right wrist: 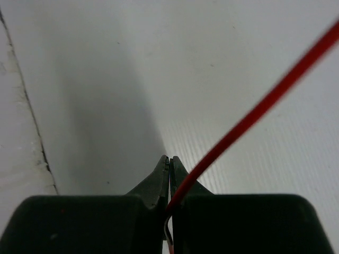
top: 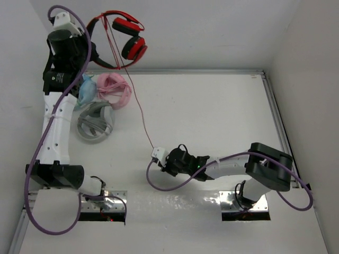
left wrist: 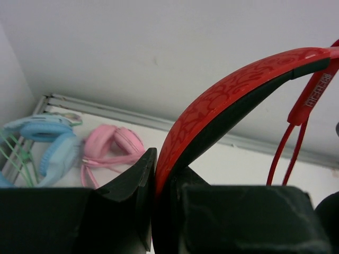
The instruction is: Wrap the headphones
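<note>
So the left claw (left wrist: 158, 177) is clamped down on the headphones (top: 132, 39). Its fingers are pinched onto the red-and-black headband (left wrist: 222, 90) with only the band's thickness between them. It's holding them up off the bench (top: 222, 116) in front of the back wall. In the overhead view both red ear cups hang just to the right of that claw.

The thin red cable (top: 139, 106) drops from the headphones and runs away from the left claw in a fairly straight slanted line. It ends at the right claw (top: 160, 157). That one's low over the bench, well apart from the left claw and out to the left of its own arm's base. Its wrist cam shows the fingers basically fully closed, tips touching. The cable is nipped between them and shoots up and off to the claw's right. Can't tell how much cable pokes out behind the fingers.

Other stuff: a pink pair (top: 114, 87) and a blue pair (top: 85, 91) lie side by side on the bench beneath the left claw. A grey pair (top: 95, 123) sits just nearer the arm bases than those two. From the left wrist cam the pink and blue ones show off to the claw's left, well below it. The cable passes just beside the pink pair, and I can't tell if it brushes it.
</note>
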Robot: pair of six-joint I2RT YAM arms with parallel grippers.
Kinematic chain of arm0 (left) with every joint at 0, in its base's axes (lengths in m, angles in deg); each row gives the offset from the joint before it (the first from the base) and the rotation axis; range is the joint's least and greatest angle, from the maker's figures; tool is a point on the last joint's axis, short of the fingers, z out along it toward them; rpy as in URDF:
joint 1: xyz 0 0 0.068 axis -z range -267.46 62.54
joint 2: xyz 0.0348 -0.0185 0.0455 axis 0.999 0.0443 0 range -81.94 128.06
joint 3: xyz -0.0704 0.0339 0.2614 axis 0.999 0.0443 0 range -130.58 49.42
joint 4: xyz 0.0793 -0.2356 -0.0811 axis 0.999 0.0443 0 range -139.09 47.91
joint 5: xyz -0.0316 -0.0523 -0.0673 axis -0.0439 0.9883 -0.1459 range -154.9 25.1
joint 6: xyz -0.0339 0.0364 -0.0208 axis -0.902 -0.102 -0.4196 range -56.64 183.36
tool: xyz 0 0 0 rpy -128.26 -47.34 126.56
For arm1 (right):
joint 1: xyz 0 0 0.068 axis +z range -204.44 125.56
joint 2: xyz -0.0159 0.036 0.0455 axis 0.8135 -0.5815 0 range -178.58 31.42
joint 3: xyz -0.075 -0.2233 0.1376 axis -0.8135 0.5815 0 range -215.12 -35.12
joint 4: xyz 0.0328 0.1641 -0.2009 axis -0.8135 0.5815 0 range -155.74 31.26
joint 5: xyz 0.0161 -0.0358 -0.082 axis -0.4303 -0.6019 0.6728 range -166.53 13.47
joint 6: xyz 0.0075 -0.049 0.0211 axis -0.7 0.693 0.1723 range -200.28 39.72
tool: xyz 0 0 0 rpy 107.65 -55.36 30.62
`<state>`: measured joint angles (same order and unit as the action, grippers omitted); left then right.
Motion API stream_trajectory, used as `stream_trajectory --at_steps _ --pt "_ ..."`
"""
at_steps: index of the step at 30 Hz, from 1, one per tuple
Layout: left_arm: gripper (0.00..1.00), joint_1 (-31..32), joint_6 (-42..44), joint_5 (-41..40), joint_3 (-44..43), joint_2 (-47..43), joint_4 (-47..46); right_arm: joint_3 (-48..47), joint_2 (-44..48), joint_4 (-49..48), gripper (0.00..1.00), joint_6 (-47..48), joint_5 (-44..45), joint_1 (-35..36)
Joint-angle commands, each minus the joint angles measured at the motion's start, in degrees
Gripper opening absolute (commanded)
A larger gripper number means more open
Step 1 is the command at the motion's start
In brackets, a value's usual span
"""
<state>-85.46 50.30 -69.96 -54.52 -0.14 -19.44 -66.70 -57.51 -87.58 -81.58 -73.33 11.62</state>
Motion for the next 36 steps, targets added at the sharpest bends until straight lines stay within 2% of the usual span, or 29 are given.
stream_trajectory --at_steps 1,9,19,21,24,29,32,35,36 --pt "0.00 -4.7 -5.0 -1.5 -6.1 2.6 -6.4 -3.6 -1.2 -2.0 0.00 0.1 -0.7 2.5" --pt "0.00 -11.2 -8.5 -3.6 -12.4 9.8 -8.8 -6.6 -3.4 2.2 0.00 2.6 0.8 7.5" --pt "0.00 -13.1 -2.7 -11.0 -5.8 10.9 -16.2 -9.5 0.5 6.2 0.00 5.8 0.7 10.8" --pt "0.00 -12.6 0.6 -10.9 -3.1 11.1 -18.6 -11.3 1.7 9.4 0.00 7.7 0.6 12.1" --pt "0.00 -9.3 8.4 -16.5 1.0 11.7 -21.6 -17.4 6.2 15.1 0.00 11.0 1.9 13.5" --pt "0.00 -2.6 25.5 -24.2 11.9 9.1 -31.9 -25.8 17.9 21.2 0.00 20.9 13.0 13.3" --pt "0.00 3.2 32.2 -25.7 18.8 7.9 -38.2 -33.1 22.5 19.7 0.00 27.5 17.5 11.0" --pt "0.00 6.2 37.0 -24.1 21.1 8.1 -38.2 -40.5 24.2 20.8 0.00 27.2 17.7 5.3" --pt "0.00 7.1 38.4 -23.8 22.3 8.0 -38.6 -42.8 24.2 21.6 0.00 26.5 16.0 1.0"
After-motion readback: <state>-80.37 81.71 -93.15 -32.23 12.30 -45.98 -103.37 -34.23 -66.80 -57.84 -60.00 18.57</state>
